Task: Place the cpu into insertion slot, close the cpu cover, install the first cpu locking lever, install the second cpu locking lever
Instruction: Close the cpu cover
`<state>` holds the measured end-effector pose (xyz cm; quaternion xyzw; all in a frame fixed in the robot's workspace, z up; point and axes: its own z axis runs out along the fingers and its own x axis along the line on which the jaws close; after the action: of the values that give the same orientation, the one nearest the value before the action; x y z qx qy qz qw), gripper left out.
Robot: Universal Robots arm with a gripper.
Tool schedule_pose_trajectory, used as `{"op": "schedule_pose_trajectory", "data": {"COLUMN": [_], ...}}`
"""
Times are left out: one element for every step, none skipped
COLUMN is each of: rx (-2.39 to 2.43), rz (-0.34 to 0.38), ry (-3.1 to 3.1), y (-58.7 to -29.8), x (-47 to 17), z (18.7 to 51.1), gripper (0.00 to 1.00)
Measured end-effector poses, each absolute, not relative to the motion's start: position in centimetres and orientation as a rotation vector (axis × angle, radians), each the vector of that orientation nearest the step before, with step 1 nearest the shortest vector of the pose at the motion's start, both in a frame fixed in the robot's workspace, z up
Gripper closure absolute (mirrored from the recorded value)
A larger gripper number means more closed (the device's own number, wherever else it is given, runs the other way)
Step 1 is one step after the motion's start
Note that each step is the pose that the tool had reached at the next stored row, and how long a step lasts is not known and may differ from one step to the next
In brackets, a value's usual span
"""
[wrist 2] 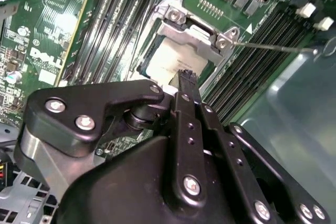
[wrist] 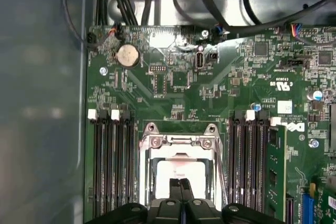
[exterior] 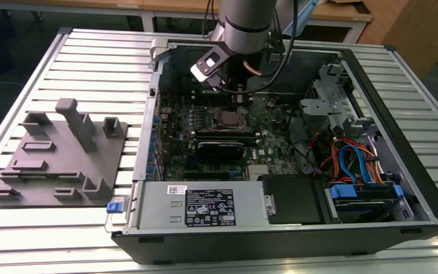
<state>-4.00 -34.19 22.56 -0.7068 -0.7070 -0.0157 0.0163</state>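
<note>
The black pincer (wrist: pixel 181 183), closed tight with nothing in it, hangs over the pale square cpu (wrist: pixel 173 169), framed by the shiny metal cover (wrist: pixel 178 141); it hides the cpu's near edge.

Slatted metal table (exterior: pixel 74 57) (wooden desks (exterior: pixel 341 12) behind)

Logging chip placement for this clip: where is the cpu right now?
In the first wrist view the cpu sits in the insertion slot on the green motherboard, between the memory slot banks, with the claw directly over it.
</note>
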Motion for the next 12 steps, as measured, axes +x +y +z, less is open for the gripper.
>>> {"op": "schedule_pose_trajectory", "data": {"rx": [-2.195, -2.192, -2.188, -2.185, -2.182, -2.18, -2.178, -2.176, -2.174, -2.172, -2.171, -2.169], "rz": [-0.049, -0.048, -0.049, -0.048, -0.048, -0.048, -0.048, -0.048, -0.048, -0.048, -0.048, -0.048], "ry": [-2.201, -2.205, -2.208, -2.211, -2.214, -2.216, -2.218, -2.22, -2.222, -2.223, -2.225, -2.226], "y": [-34.2, -34.2, -34.2, -34.2, -34.2, -34.2, -34.2, -34.2, -34.2, -34.2, -34.2, -34.2], "x": [-4.1, -4.2, -4.3, -4.4, -4.5, -4.6, -4.7, -4.8, -4.9, -5.0, -5.1, -5.3], "z": [22.5, 22.4, 22.4, 22.3, 22.2, 22.1, 22.0, 21.9, 21.8, 21.7, 21.7, 21.6], "gripper": [0.89, 0.89, 0.89, 0.89, 0.89, 0.89, 0.89, 0.89, 0.89, 0.89, 0.89, 0.89]}}
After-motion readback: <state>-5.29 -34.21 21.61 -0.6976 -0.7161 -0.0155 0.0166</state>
